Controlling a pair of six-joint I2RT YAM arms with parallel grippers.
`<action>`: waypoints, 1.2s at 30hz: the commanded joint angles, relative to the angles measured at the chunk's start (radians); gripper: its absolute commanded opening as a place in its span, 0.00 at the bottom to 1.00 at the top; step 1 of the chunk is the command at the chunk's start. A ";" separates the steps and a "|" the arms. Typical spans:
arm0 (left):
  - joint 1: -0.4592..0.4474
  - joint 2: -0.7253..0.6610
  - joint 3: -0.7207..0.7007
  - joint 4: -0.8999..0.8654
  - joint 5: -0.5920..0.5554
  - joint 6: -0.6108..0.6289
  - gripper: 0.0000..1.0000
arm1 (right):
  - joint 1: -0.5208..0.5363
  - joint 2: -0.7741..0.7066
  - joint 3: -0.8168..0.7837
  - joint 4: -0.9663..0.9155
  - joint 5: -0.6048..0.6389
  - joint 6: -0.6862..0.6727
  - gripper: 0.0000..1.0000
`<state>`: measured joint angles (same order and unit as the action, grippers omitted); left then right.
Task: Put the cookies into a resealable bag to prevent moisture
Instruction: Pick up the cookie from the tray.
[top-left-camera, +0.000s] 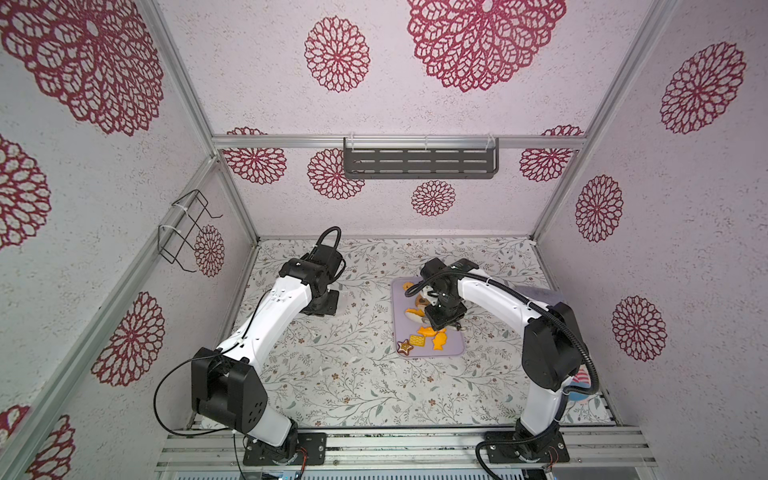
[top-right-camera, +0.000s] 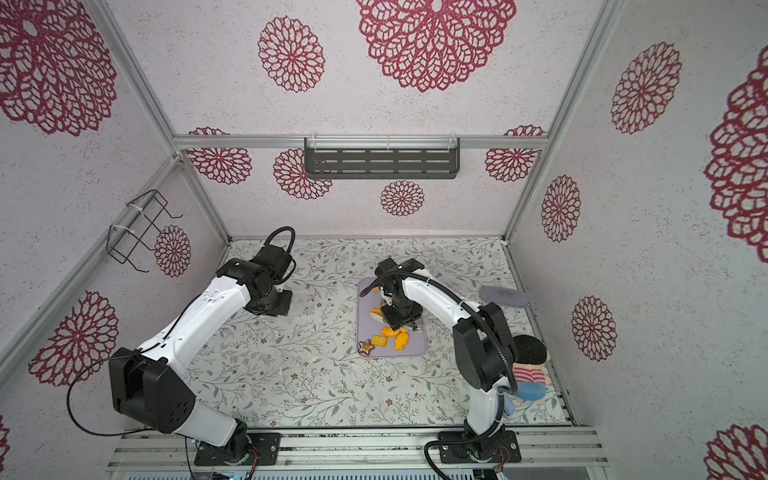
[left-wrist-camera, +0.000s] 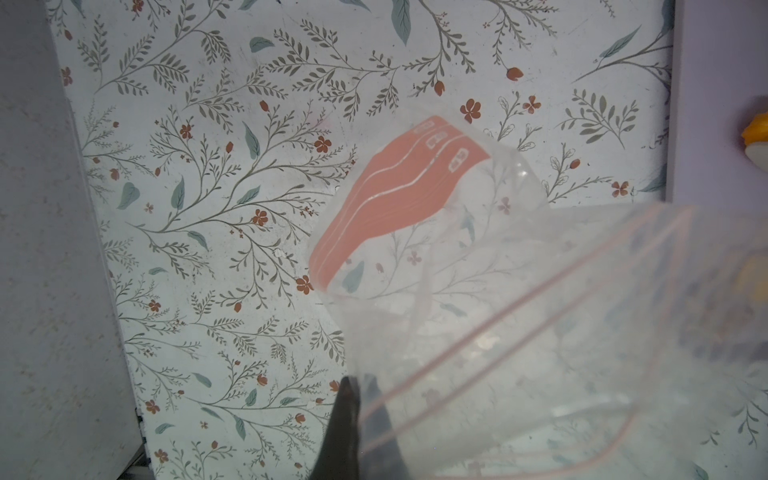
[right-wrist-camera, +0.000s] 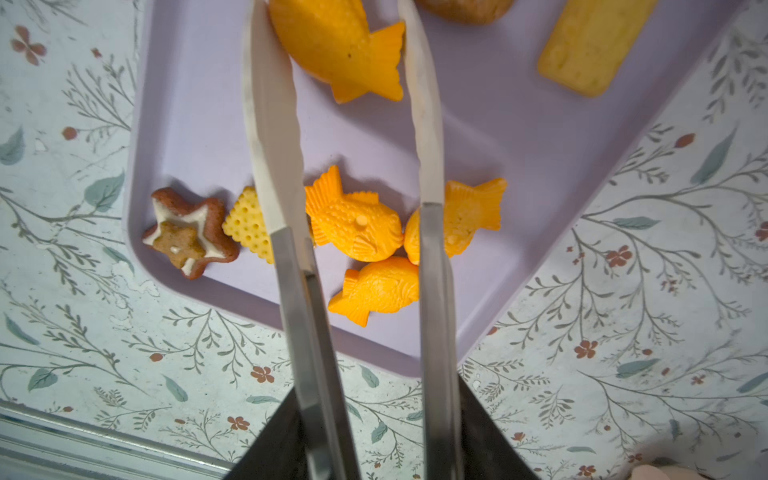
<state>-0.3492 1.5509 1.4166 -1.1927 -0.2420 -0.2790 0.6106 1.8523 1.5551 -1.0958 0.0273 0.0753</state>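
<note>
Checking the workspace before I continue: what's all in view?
cookies: at least eight, mostly orange-yellow, one brown star; on the tray
tray: one, lavender; on table
resealable bag: one, clear, pink seal; in left end effector
tongs: one, metal, white tips; in right end effector, over cookies
flat pad: one, grey; table's right edge
doll: one, striped top; table's front right corner
shelf: one, dark grey; back wall
wire rack: one, black; left wall
left end effector: shut on bag
right end effector: part open, holding tongs
</note>
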 joint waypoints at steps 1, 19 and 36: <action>-0.006 -0.001 0.010 -0.002 -0.008 0.021 0.00 | 0.005 -0.019 0.030 -0.068 0.036 -0.025 0.50; -0.005 -0.014 -0.001 0.005 -0.011 0.022 0.00 | 0.040 0.006 0.055 -0.094 0.058 -0.046 0.39; -0.001 0.002 0.011 0.063 0.078 0.024 0.00 | 0.074 -0.269 0.010 0.019 -0.204 -0.057 0.34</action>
<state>-0.3489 1.5505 1.4162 -1.1629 -0.1883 -0.2756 0.6647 1.6489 1.5318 -1.1156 -0.0402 0.0345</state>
